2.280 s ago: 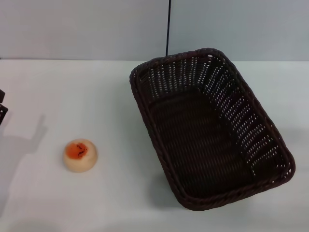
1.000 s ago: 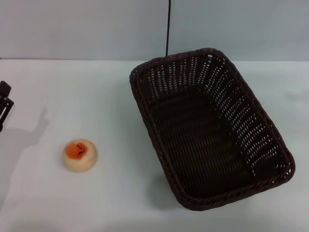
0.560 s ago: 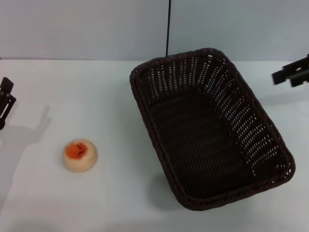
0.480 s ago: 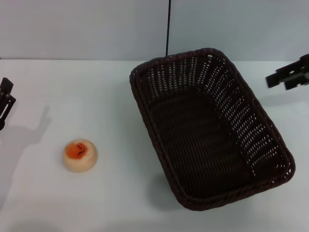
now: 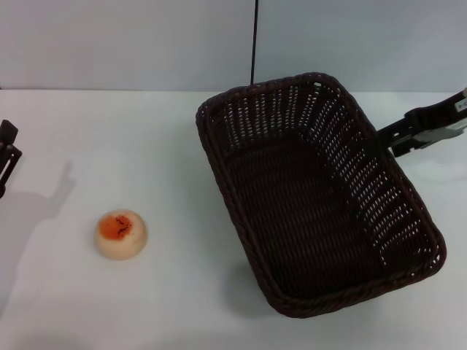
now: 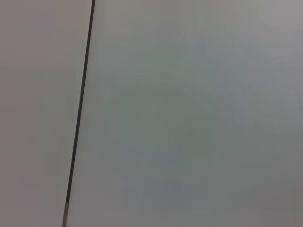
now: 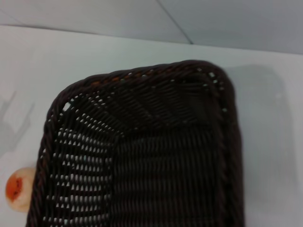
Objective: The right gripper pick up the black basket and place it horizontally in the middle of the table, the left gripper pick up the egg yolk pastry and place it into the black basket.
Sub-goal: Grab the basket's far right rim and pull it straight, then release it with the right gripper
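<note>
The black basket (image 5: pixel 314 197) stands on the white table (image 5: pixel 146 146), right of centre, its long side running diagonally; it is empty. It fills about half of the right wrist view (image 7: pixel 142 156). The egg yolk pastry (image 5: pixel 120 233) lies at the left front, well apart from the basket, and also shows in the right wrist view (image 7: pixel 18 187). My right gripper (image 5: pixel 385 143) reaches in from the right, open, with its tips at the basket's right rim. My left gripper (image 5: pixel 6 157) shows only partly at the far left edge, behind the pastry.
A grey wall with a thin black vertical line (image 5: pixel 254 44) rises behind the table; the left wrist view shows only this wall and line (image 6: pixel 78 118). Bare tabletop lies between pastry and basket.
My right gripper has come in from the right edge and moved left and down to the basket's right rim. The left gripper has barely shifted. Basket and pastry have not moved.
</note>
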Motion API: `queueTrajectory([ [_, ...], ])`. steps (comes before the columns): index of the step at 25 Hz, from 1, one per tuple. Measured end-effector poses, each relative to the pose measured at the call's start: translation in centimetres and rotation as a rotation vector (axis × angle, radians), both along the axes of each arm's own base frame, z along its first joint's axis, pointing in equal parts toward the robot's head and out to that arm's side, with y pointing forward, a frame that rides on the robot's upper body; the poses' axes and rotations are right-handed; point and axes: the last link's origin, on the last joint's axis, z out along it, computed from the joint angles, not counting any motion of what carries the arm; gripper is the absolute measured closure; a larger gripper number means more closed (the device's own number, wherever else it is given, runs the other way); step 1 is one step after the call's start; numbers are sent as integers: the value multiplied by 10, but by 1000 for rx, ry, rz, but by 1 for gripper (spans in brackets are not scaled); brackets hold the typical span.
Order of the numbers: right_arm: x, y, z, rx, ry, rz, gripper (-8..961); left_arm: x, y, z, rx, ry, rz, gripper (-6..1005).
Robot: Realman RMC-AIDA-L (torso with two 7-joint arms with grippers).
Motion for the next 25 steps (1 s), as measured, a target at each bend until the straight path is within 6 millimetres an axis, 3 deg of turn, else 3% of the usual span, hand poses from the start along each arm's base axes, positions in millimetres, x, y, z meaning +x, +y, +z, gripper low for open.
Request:
queueTrajectory([
  [10,-3,-3,-12,-19,13,1,241,-1,-1,1,0,5,4,169],
  [25,7,-2,-22,-2,-88,-11,245,-2,-2,1,-1,5,7,172],
])
